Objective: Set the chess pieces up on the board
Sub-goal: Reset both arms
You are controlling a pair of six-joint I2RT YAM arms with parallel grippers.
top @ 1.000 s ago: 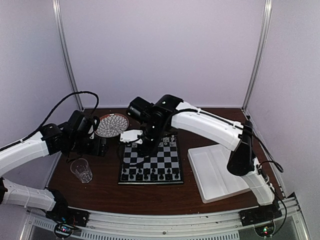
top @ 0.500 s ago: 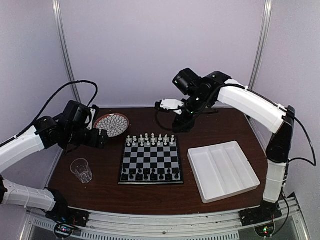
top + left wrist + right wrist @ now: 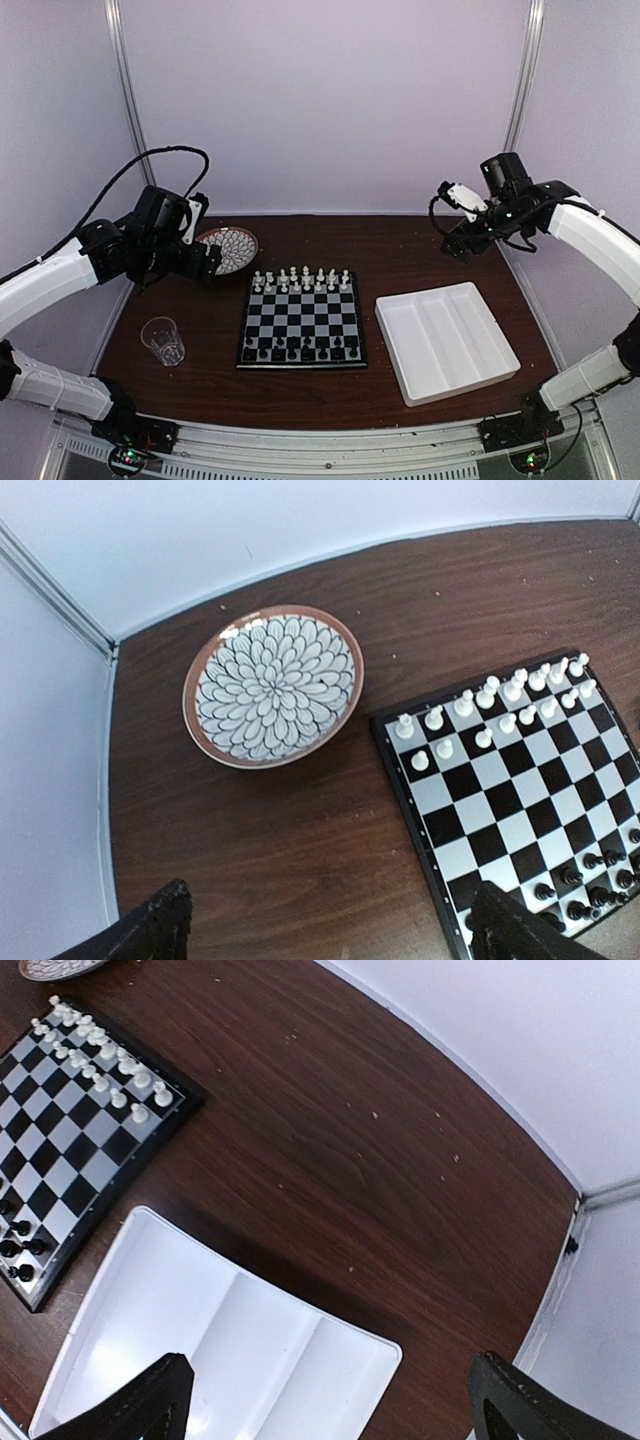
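Observation:
The board lies mid-table. White chess pieces fill its two far rows and black chess pieces its two near rows. My left gripper hovers open and empty above the table, left of the board and near the plate. In the left wrist view its fingertips frame bare wood, with the board and white pieces to the right. My right gripper hangs open and empty high at the far right. Its wrist view shows the gripper over the tray's far corner, with the board at the left.
A round patterned plate sits at the far left, also in the left wrist view. A clear glass stands at the near left. A white compartmented tray lies right of the board, with its far wall below my right gripper.
My right arm has swung from the board's far left corner up and across to the far right, its jaws opening. My left gripper has risen slightly and opened wider.

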